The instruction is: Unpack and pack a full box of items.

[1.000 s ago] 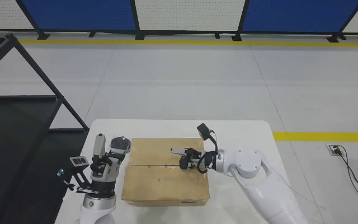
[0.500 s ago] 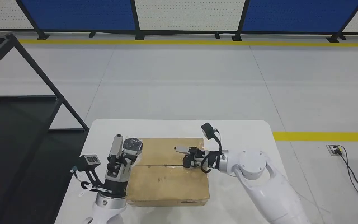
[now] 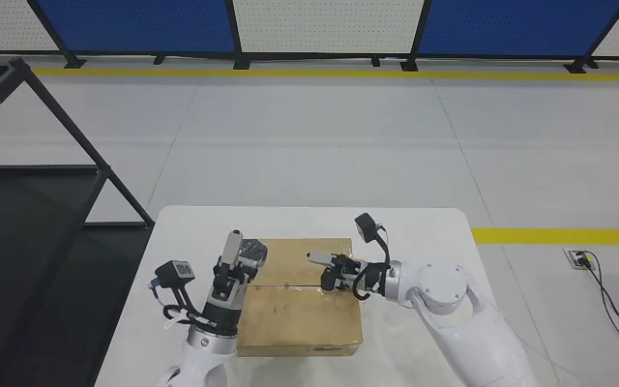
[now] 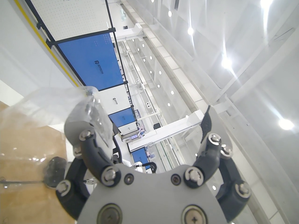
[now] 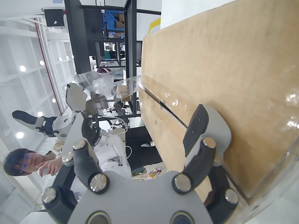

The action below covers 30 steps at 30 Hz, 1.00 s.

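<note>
A closed cardboard box (image 3: pixel 300 310) lies on the white table (image 3: pixel 416 232); its top seam (image 5: pixel 163 107) is slightly parted. In the left wrist view, a strip of clear tape (image 4: pixel 46 103) runs from the box top (image 4: pixel 21 164) up to one fingertip of my left gripper (image 4: pixel 149 122). That gripper is open and tilted upward over the box's left part (image 3: pixel 244 256). My right gripper (image 5: pixel 137 115) is open just above the seam toward the box's right end. The peeled tape (image 5: pixel 98 82) shows beyond its far finger.
A black metal rack (image 3: pixel 58 184) stands left of the table. Bare table top lies behind and to the right of the box. Blue and white partition panels (image 3: pixel 319 24) close off the far floor.
My left arm has moved right, from beside the box's left edge to above its top. The right gripper has shifted slightly to the right along the seam.
</note>
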Tool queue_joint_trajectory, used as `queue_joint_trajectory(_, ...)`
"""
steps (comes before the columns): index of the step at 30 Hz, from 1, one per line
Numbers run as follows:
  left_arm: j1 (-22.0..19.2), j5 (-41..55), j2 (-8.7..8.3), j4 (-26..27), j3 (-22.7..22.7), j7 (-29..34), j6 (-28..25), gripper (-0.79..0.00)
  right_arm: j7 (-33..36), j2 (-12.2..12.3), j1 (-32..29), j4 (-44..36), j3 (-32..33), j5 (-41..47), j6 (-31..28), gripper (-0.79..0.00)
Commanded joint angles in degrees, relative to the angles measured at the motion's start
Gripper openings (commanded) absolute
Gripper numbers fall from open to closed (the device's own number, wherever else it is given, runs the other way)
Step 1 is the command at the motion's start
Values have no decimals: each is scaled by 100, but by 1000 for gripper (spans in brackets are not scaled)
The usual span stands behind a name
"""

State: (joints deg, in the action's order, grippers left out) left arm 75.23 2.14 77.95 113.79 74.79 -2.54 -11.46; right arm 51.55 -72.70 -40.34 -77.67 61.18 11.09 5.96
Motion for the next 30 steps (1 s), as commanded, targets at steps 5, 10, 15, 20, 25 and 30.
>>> queue_joint_trajectory(5,-98,-107,30,-86,-153,-1,42,0,-73,47,-181,-196,135,-40,22,0)
queue_joint_trajectory(10,-154,-185,51,-111,-234,10,79,0,-133,110,-378,-360,380,-9,14,0)
queue_joint_trajectory(15,-229,-262,74,-144,-340,26,127,0,-136,164,-560,-580,527,-51,71,0)
queue_joint_trajectory(20,-318,-364,103,-225,-481,32,177,0,-163,193,-673,-711,596,-54,96,0)
queue_joint_trajectory(25,-414,-458,136,-321,-634,23,231,0,-211,210,-748,-769,629,-28,96,0)
queue_joint_trajectory(30,-483,-540,168,-385,-772,23,281,0,-287,230,-859,-830,687,4,49,0)
